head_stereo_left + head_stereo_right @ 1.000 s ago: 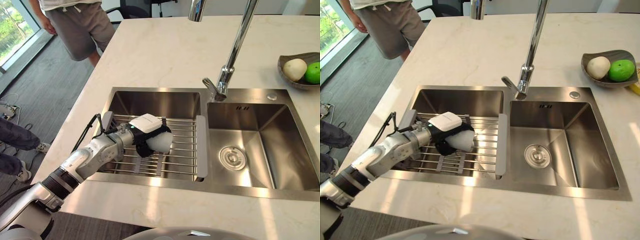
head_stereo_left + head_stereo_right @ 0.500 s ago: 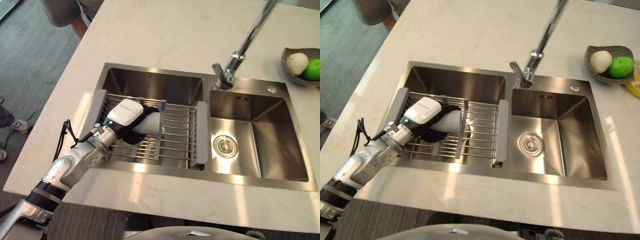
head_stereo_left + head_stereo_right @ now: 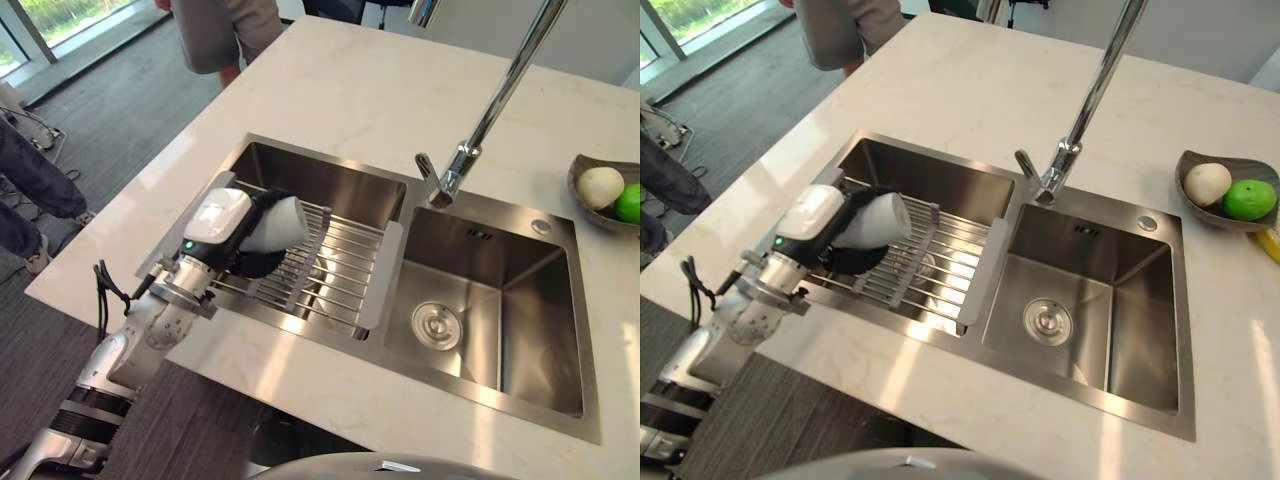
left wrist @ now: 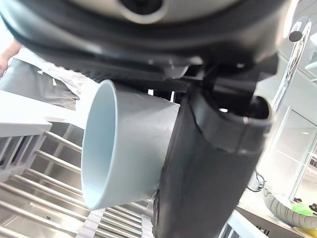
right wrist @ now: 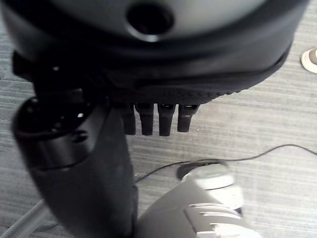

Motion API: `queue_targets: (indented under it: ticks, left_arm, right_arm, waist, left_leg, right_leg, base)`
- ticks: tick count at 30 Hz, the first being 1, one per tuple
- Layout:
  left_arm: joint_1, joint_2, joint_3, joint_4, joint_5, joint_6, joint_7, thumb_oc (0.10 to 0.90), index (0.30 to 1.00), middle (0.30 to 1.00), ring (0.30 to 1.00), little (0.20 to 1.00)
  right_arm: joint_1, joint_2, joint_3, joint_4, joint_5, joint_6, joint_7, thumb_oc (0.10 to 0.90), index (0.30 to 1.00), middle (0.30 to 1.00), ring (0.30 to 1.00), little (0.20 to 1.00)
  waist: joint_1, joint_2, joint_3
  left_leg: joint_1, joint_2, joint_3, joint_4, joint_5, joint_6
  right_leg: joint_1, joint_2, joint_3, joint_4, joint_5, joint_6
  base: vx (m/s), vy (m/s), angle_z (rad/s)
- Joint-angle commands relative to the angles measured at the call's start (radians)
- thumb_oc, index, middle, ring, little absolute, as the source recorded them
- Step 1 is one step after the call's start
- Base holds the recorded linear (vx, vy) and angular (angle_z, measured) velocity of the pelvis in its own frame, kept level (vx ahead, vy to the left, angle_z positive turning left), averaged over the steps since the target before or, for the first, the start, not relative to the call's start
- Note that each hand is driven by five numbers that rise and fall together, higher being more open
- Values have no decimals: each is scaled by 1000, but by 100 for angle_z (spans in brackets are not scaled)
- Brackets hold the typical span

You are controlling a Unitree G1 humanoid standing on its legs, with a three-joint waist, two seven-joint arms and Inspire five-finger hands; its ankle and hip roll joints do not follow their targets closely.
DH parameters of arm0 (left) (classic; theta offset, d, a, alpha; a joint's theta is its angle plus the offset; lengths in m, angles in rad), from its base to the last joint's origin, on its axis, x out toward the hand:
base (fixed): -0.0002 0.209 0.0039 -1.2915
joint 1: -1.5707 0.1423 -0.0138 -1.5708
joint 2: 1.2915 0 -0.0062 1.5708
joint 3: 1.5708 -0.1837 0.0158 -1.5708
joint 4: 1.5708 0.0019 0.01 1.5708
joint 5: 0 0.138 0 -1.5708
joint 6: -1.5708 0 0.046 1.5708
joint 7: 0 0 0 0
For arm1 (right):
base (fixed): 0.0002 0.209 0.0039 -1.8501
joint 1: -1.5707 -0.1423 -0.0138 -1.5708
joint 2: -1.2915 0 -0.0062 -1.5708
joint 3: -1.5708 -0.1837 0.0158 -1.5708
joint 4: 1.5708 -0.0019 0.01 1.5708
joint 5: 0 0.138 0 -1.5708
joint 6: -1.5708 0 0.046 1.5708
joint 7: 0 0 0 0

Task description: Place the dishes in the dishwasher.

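The left hand (image 3: 225, 235) has its fingers (image 4: 208, 163) and thumb curled round a pale cup (image 3: 275, 222), held on its side just above the wire rack (image 3: 335, 275) that spans the left basin of the sink (image 3: 520, 290). The cup looks clear of the rack bars. The right hand (image 5: 124, 99) hangs over the floor (image 5: 257, 124) with fingers open and holding nothing. On the tabletop (image 3: 350, 90), well apart to the right, a bowl (image 3: 1220, 190) holds fruit; a person (image 3: 220, 30) stands at the far side. No dishwasher is in sight, so by my reading the job is early: one cup picked up, carrying and loading left.
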Motion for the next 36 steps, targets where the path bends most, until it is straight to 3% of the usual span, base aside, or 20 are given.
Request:
queue_targets:
  ticks: [1, 2, 3, 5, 6, 7, 10, 11, 13, 15, 17, 19, 20, 21, 22, 23, 25, 28, 33, 36]
  left_arm:
    - [-87, 79, 176, -76, -104, -15, 111, 400, 300, 300, 300, 300]
    - [-51, 56, 218, -77, -120, -10, 106, 400, 300, 300, 300, 300]
    - [-37, 46, 242, -75, -137, -15, 104, 400, 300, 300, 300, 300]
    - [-34, 45, 244, -77, -138, -14, 103, 400, 300, 300, 300, 300]
    - [-41, 27, 245, -70, -166, -19, 104, 400, 300, 300, 300, 300]
    - [-51, 17, 238, -70, -179, -25, 102, 400, 300, 300, 300, 300]
    - [-66, 12, 209, -84, -206, -38, 76, 400, 300, 300, 300, 300]
    - [-54, 12, 213, -98, -225, -40, 63, 400, 300, 300, 300, 300]
    - [-6, 10, 243, -119, -263, -52, 40, 400, 300, 300, 300, 300]
    - [7, 7, 255, -135, -278, -51, 30, 400, 300, 300, 300, 300]
    - [17, -28, 252, -148, -305, -44, 37, 400, 300, 300, 300, 300]
    - [14, -28, 250, -148, -304, -44, 37, 400, 300, 300, 300, 300]
    - [-25, -48, 195, -138, -309, -52, 46, 400, 300, 300, 300, 300]
    - [-49, -66, 130, -143, -319, -61, 40, 400, 300, 300, 300, 300]
    - [-56, -63, 127, -141, -319, -61, 41, 400, 300, 300, 300, 300]
    - [-99, -73, 61, -111, -325, -68, 50, 400, 300, 300, 300, 300]
    - [-170, -92, -54, -75, -335, -66, 44, 400, 300, 300, 300, 300]
    - [-213, -80, -111, -60, -308, -68, 35, 400, 300, 300, 300, 300]
    - [-223, -113, -158, -35, -316, -61, 48, 400, 300, 300, 300, 300]
    - [-191, -116, -150, -48, -328, -61, 54, 400, 300, 300, 300, 300]
  right_arm:
    - [-5, -45, 19, -11, -32, 26, 9, 800, 900, 900, 900, 900]
    - [26, -40, -1, 2, -54, 31, 17, 800, 900, 900, 900, 900]
    - [43, -41, -17, 9, -59, 34, 24, 800, 900, 900, 900, 900]
    - [43, -42, -16, 9, -59, 34, 24, 800, 900, 900, 900, 900]
    - [60, -43, -35, 6, -60, 38, 29, 800, 900, 900, 900, 900]
    - [72, -44, -45, 4, -62, 38, 33, 800, 900, 900, 900, 900]
    - [97, -48, -76, -4, -55, 36, 37, 800, 900, 900, 900, 900]
    - [98, -51, -85, -5, -51, 36, 36, 800, 900, 900, 900, 900]
    - [93, -57, -95, -13, -43, 39, 38, 800, 900, 900, 900, 900]
    - [88, -54, -98, -13, -43, 43, 33, 800, 900, 900, 900, 900]
    - [41, -44, -96, -40, -24, 49, 8, 800, 900, 900, 900, 900]
    - [40, -43, -98, -41, -23, 49, 7, 800, 900, 900, 900, 900]
    - [29, -25, -87, -55, -13, 47, 11, 800, 900, 900, 900, 900]
    - [-42, 49, -51, -60, 19, 45, -48, 800, 900, 900, 900, 900]
    - [-47, 53, -52, -59, 20, 45, -52, 800, 900, 900, 900, 900]
    - [-41, 66, -36, -58, 20, 38, -28, 800, 900, 900, 900, 900]
    - [-91, 39, -42, -71, 81, 46, -33, 800, 900, 900, 900, 900]
    - [-97, 36, -26, -103, 105, 32, -29, 800, 900, 900, 900, 900]
    - [-107, 36, -5, -109, 111, 27, -58, 800, 900, 900, 900, 900]
    - [-91, 62, -23, -59, 74, 17, -93, 800, 900, 900, 900, 900]
  waist:
    - [-4, -34, 14]
    - [-25, -39, 6]
    - [-46, -45, 2]
    - [-51, -41, 3]
    - [-91, -43, -12]
    - [-115, -43, -25]
    - [-163, -39, -57]
    - [-166, -41, -63]
    - [-157, -45, -75]
    - [-153, -48, -79]
    - [-127, -74, -80]
    - [-129, -77, -80]
    - [-149, -95, -68]
    - [-139, -85, -78]
    - [-135, -88, -78]
    - [-138, -71, -80]
    - [-139, -29, -67]
    - [-143, -29, -39]
    - [-133, -46, -51]
    - [-127, -36, -62]
  left_leg:
    - [-56, -74, -52, 45, -50, -69]
    - [-19, 2, 28, 64, -75, -57]
    - [30, 81, 104, 73, -85, -76]
    - [28, 83, 100, 70, -80, -76]
    - [107, 186, 196, 69, -54, -104]
    - [148, 235, 254, 77, -33, -126]
    - [223, 301, 373, 68, -2, -189]
    - [221, 295, 379, 84, -16, -190]
    - [230, 253, 368, 99, -116, -190]
    - [224, 230, 365, 90, -153, -187]
    - [159, 146, 338, 91, -252, -140]
    - [154, 140, 334, 95, -256, -135]
    - [124, 61, 261, 68, -256, -85]
    - [118, 27, 202, 44, -252, -69]
    - [115, 26, 204, 41, -246, -67]
    - [112, -9, 143, 16, -237, -52]
    - [149, -77, 37, -49, -233, -18]
    - [163, -98, -24, -66, -212, -11]
    - [183, -92, -36, -91, -203, -21]
    - [200, -92, -21, -94, -208, -22]
  right_leg:
    - [49, -72, -95, -3, 6, 42]
    - [54, -109, -186, -27, 18, 43]
    - [62, -146, -249, -48, 29, 48]
    - [65, -143, -253, -53, 35, 47]
    - [64, -175, -328, -66, 46, 57]
    - [66, -190, -367, -65, 50, 65]
    - [93, -222, -454, -95, 67, 84]
    - [104, -239, -479, -114, 90, 93]
    - [111, -270, -512, -144, 140, 104]
    - [123, -283, -526, -164, 161, 114]
    - [138, -350, -532, -223, 294, 169]
    - [139, -355, -536, -227, 300, 174]
    - [103, -371, -353, -213, 414, 188]
    - [82, -356, -217, -206, 423, 195]
    - [74, -357, -213, -203, 425, 195]
    - [47, -327, -71, -176, 412, 195]
    - [10, -250, 81, -183, 300, 166]
    - [-20, -219, 45, -154, 296, 170]
    - [27, -225, -8, -207, 255, 160]
    - [55, -218, -9, -244, 244, 157]
  base:
    - [-209, 39, 178]
    - [-216, 150, 166]
    - [-214, 146, 170]
    - [-123, 118, 178]
    - [-171, 248, 176]
    - [-203, 327, 122]
    - [-77, 336, 186]
    - [-50, 424, 147]
    - [-54, 365, 118]
    - [-18, 361, 104]
    - [-11, 675, 141]
    - [7, 302, 137]
    - [125, 414, 135]
    - [116, 399, 125]
    - [236, 302, 252]
    - [246, 396, 265]
    - [386, 478, 175]
    - [92, 6, 156]
    - [29, -54, 94]
    - [76, -21, 16]
